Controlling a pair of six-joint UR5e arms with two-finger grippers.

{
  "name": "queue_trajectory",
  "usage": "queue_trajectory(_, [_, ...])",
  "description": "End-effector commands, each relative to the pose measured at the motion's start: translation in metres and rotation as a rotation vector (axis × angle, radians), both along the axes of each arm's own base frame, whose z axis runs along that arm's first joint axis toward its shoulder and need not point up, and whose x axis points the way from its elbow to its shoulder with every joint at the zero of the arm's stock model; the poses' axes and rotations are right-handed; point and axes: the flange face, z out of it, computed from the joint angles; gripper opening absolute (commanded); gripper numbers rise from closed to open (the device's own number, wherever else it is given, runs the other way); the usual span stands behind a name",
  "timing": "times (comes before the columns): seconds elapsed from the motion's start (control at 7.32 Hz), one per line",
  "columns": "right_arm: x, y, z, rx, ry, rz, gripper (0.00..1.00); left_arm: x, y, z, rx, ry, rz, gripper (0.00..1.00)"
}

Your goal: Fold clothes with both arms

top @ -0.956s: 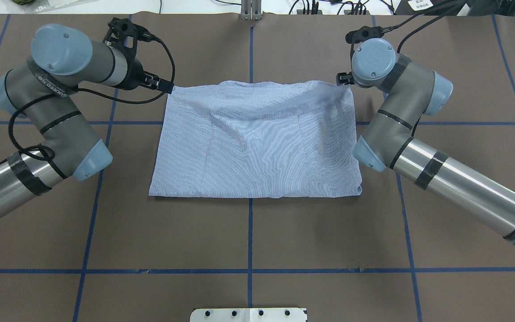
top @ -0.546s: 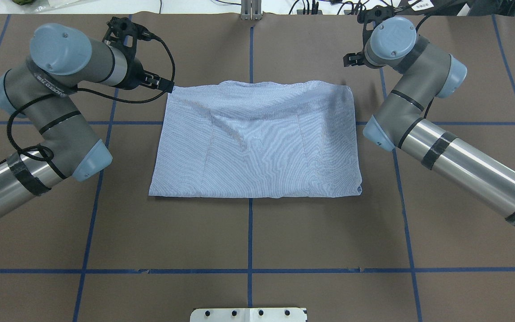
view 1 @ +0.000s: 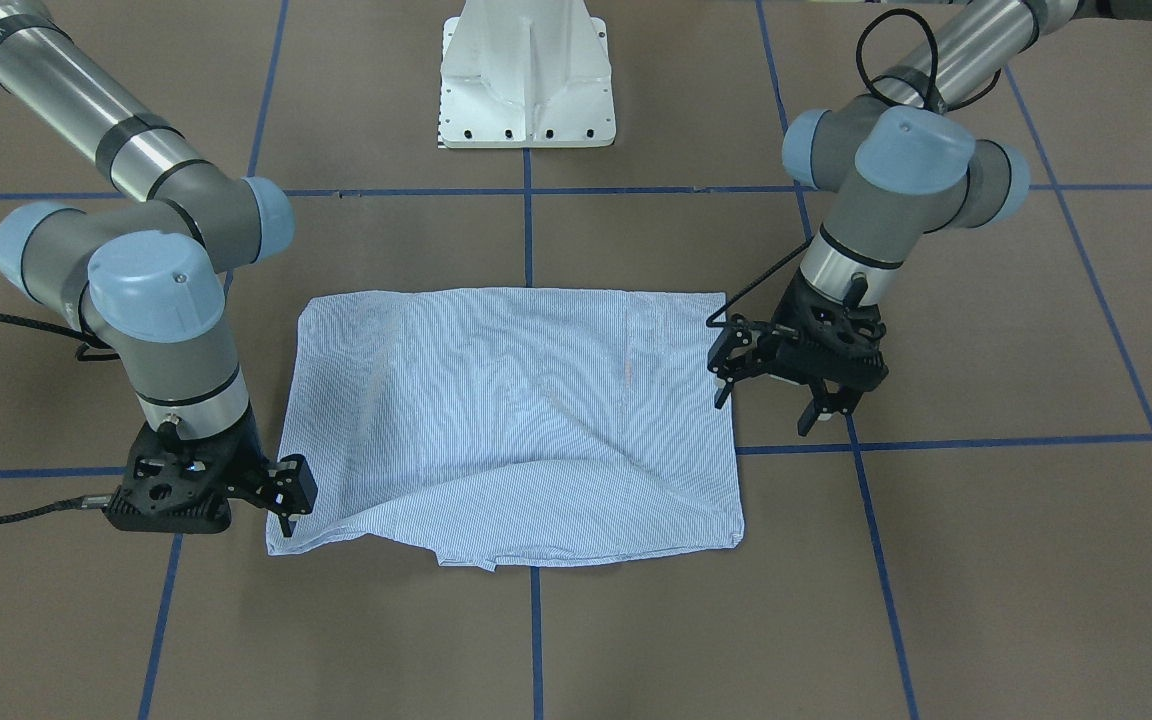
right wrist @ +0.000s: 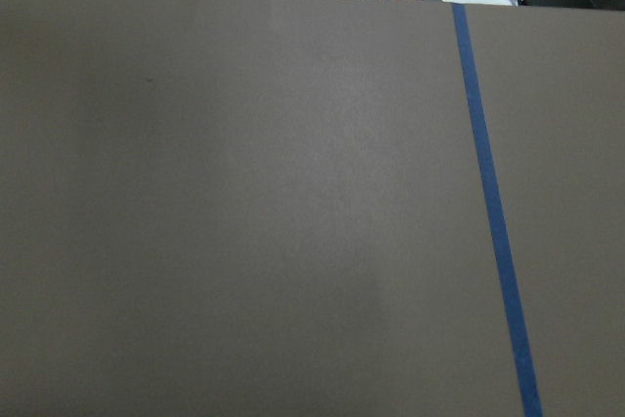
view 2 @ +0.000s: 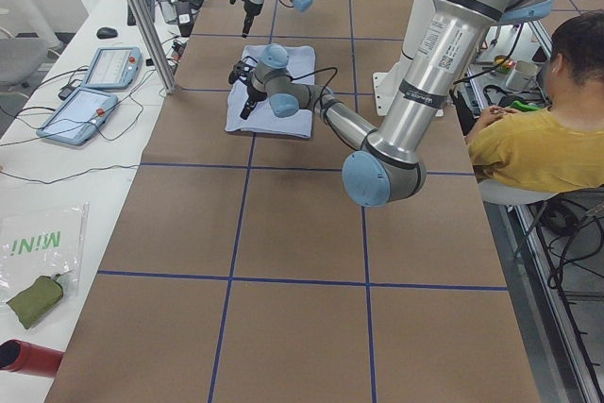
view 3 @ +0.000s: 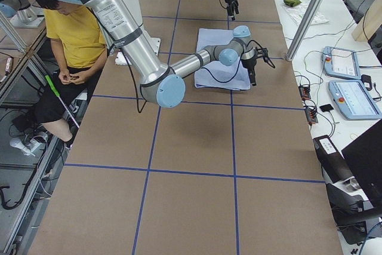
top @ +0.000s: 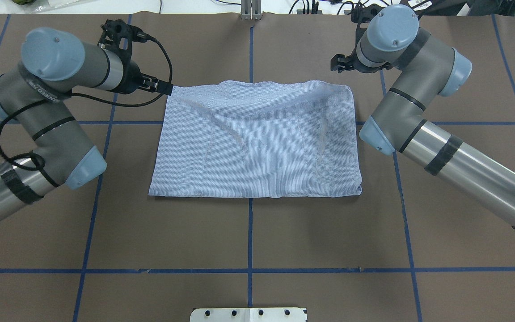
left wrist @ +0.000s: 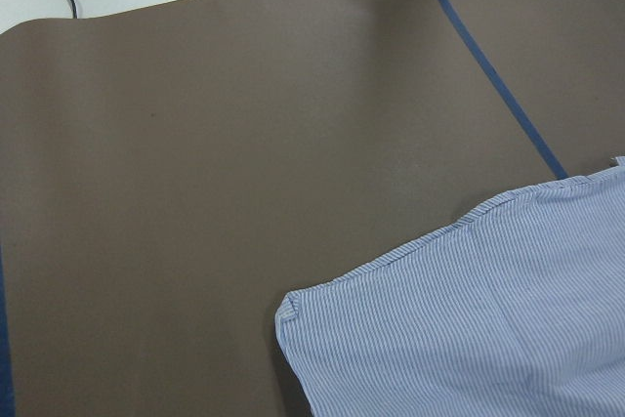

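In the front-facing view, the striped shirt [view 1: 516,420] lay folded into a rough rectangle on the brown tabletop [view 1: 936,560]. It sat midway between the table's left and right ends, with the white base [view 1: 526,80] behind it. The left gripper [view 1: 768,398] hung beside the shirt's left edge and apart from the cloth, its jaws spread wide. The right gripper [view 1: 286,500] sat low at the shirt's corner on the side away from the robot. Its jaws were spread wide, and no finger touched the cloth.

From overhead, the shirt [top: 257,143] occupied the half of the table farther from the robot, and its far hem was wavy. The left gripper [top: 161,85] showed at the shirt's far left corner. The right gripper [top: 337,64] showed just past the far right corner, toward the table's far edge.

In the exterior left view, the near arm's gripper [view 2: 245,101] hung by the shirt [view 2: 293,63]. The far arm's gripper [view 2: 247,16] stood beyond it. A seated person in yellow [view 2: 538,139] was at the robot's side of the table.

In the exterior right view, the near arm's gripper [view 3: 252,73] pointed down by the shirt's [view 3: 218,43] corner, and the far gripper [view 3: 233,4] hung past it.

The left wrist camera looked down on one shirt corner [left wrist: 469,329] lying flat, with a line of blue tape [left wrist: 498,75] beyond it.

The right wrist camera showed brown table and a blue tape line [right wrist: 493,212], with cables and a black box beyond the table's edge.
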Motion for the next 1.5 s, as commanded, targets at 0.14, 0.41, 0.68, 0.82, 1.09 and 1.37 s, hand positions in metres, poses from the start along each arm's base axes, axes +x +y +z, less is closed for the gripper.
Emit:
queue_trajectory(0.14, [0.027,0.042,-0.017,-0.018,-0.015,-0.016,1.0,0.051,0.118,0.023,-0.119,0.036,0.031,1.0])
queue_trajectory(0.41, [0.027,0.043,-0.02,-0.012,-0.017,-0.018,1.0,0.07,0.135,0.039,-0.139,0.008,0.027,1.0])
queue_trajectory(0.68, [0.024,0.046,-0.02,-0.011,-0.019,-0.021,1.0,0.072,0.137,0.048,-0.147,-0.007,0.029,0.93])
queue_trajectory(0.82, [0.023,0.046,-0.02,-0.01,-0.018,-0.021,1.0,0.074,0.137,0.049,-0.148,-0.008,0.03,0.9])
queue_trajectory(1.09, [0.022,0.046,-0.02,-0.008,-0.015,-0.02,1.0,0.078,0.141,0.051,-0.15,-0.013,0.039,0.82])
queue_trajectory(1.37, [0.022,0.046,-0.019,-0.008,-0.014,-0.021,1.0,0.083,0.147,0.05,-0.15,-0.012,0.053,0.56])
